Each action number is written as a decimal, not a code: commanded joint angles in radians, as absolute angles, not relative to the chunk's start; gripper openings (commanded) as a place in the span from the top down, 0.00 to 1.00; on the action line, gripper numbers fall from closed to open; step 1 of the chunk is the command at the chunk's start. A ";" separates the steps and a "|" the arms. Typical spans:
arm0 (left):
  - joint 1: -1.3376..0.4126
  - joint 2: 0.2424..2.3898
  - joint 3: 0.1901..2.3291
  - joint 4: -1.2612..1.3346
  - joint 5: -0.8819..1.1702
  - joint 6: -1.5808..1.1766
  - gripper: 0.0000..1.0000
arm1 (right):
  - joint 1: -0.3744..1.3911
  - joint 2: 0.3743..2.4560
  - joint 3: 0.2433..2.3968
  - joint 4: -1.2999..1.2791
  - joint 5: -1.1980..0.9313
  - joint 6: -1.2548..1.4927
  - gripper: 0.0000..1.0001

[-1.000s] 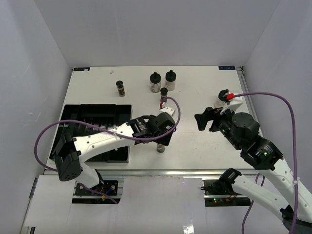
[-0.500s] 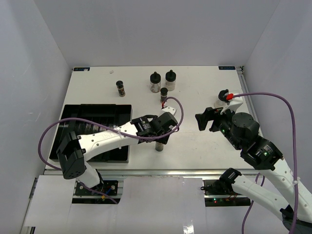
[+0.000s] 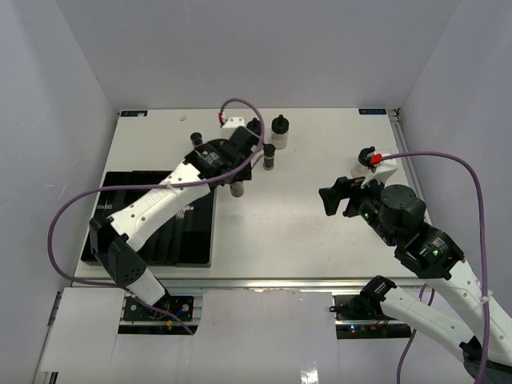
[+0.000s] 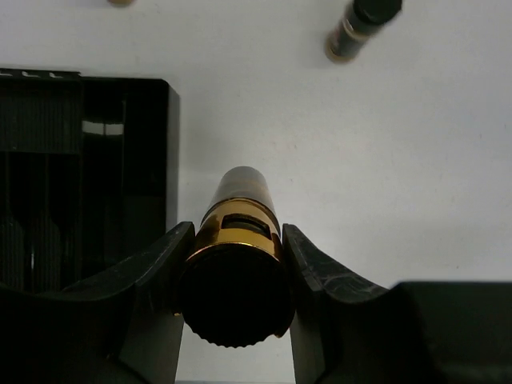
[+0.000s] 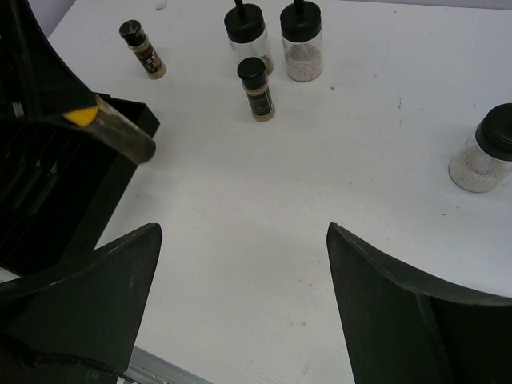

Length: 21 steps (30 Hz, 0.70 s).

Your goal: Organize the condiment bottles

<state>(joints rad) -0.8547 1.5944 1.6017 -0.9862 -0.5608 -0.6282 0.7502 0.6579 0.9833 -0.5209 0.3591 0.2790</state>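
My left gripper is shut on a slim bottle with yellow-brown contents and a black cap. It holds the bottle just right of the black slotted tray's far right corner. Another slim bottle stands right of it, and a third stands by the arm. Two squat bottles of pale powder stand at the back. A third squat bottle stands at the right. My right gripper is open and empty, above the table's right middle.
The tray lies at the left, its right wall close beside the held bottle. In the right wrist view, the tray fills the left side and the squat bottle stands at the right edge. White walls enclose the table.
My left gripper has carried the slim bottle from the table's front middle up and back, to beside the tray's far right corner. The right arm has not moved.
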 commanded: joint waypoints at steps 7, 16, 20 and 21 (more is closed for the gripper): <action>-0.231 1.432 1.676 -0.969 -0.548 -0.566 1.00 | 0.753 0.664 0.960 -0.469 0.320 0.243 0.10; -0.004 1.453 1.579 -0.786 -0.377 -0.465 1.00 | 0.752 0.673 0.925 -0.431 0.272 0.232 0.10; 0.036 1.468 1.506 -0.714 -0.329 -0.445 1.00 | 0.752 0.679 0.919 -0.412 0.286 0.217 0.10; 0.040 1.473 1.492 -0.693 -0.314 -0.439 1.00 | 0.753 0.683 0.919 -0.408 0.290 0.213 0.10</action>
<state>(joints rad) 0.0058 1.4653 1.5423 -0.8070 -0.3961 -0.4783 0.7502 0.6771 0.9199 -0.4818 0.2855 0.2461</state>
